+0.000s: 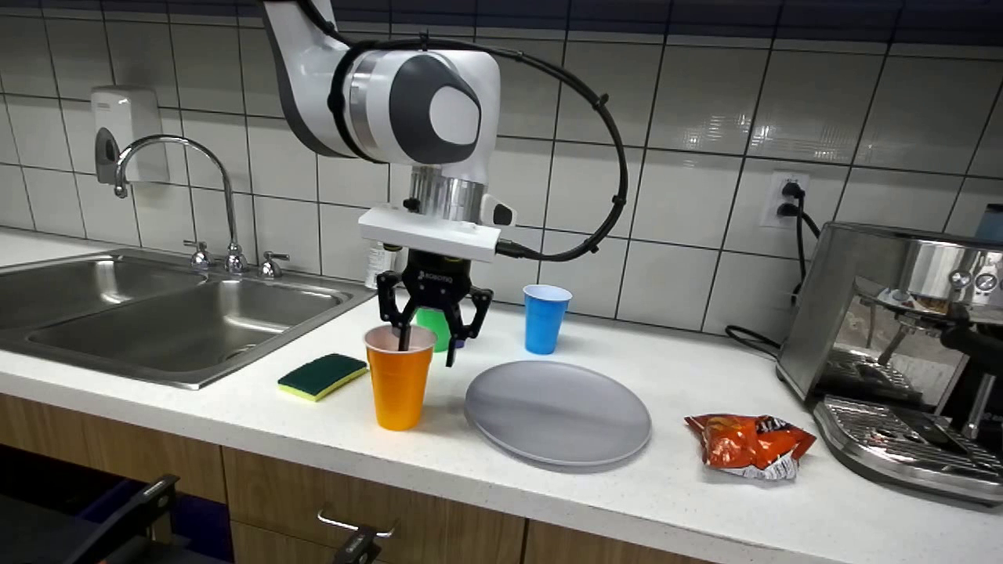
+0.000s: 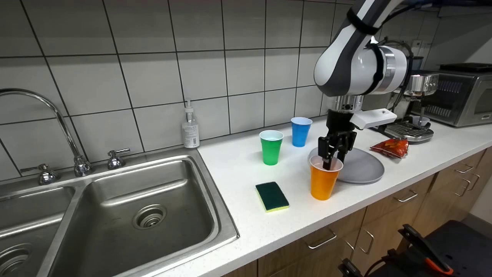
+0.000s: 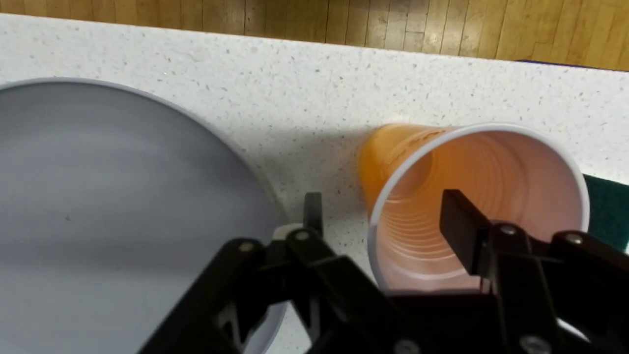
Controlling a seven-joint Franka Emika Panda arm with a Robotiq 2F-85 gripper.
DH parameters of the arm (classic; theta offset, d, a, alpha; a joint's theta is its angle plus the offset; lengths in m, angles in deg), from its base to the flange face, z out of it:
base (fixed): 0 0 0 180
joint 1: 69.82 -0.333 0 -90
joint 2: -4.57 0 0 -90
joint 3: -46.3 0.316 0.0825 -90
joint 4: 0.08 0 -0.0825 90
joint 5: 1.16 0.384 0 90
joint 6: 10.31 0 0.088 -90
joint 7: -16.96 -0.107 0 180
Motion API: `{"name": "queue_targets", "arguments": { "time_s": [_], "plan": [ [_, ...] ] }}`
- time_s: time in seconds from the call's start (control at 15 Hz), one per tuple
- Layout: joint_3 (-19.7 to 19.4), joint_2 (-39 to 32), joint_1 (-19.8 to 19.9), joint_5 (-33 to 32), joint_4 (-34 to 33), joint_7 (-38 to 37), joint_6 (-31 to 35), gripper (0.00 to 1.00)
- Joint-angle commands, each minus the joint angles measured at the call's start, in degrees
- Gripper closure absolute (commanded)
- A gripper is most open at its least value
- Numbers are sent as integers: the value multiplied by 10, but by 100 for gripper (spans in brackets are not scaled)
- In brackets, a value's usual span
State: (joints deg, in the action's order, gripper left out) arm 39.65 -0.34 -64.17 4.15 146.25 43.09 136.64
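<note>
My gripper (image 1: 427,352) is open, pointing down at an upright orange cup (image 1: 400,392) with a white rim. One finger is inside the cup's mouth and the other hangs outside it, on the side toward the grey plate (image 1: 558,411). In the wrist view the gripper (image 3: 382,196) straddles the near wall of the orange cup (image 3: 376,162), with gaps on both sides of that wall. The grey plate (image 3: 123,196) lies beside the outer finger. In an exterior view the cup (image 2: 323,184) stands on the counter, with the gripper (image 2: 333,163) over its rim.
A green and yellow sponge (image 2: 272,196) lies near the cup. A green cup (image 2: 271,150) and a blue cup (image 2: 300,132) stand toward the tiled wall. A red chip bag (image 1: 752,442) and a coffee machine (image 1: 909,352) are past the plate. A steel sink (image 2: 150,200) borders the counter.
</note>
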Motion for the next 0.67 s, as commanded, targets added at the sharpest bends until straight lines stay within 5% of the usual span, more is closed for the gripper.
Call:
{"name": "queue_targets", "arguments": {
  "time_s": [0.0, 0.27, 0.6],
  "plan": [
    [10, 7, 7, 3, 6, 1, 7, 66],
    [10, 9, 7, 3, 7, 3, 8, 97],
    [11, 13, 8, 6, 9, 7, 5, 99]
  ]
}}
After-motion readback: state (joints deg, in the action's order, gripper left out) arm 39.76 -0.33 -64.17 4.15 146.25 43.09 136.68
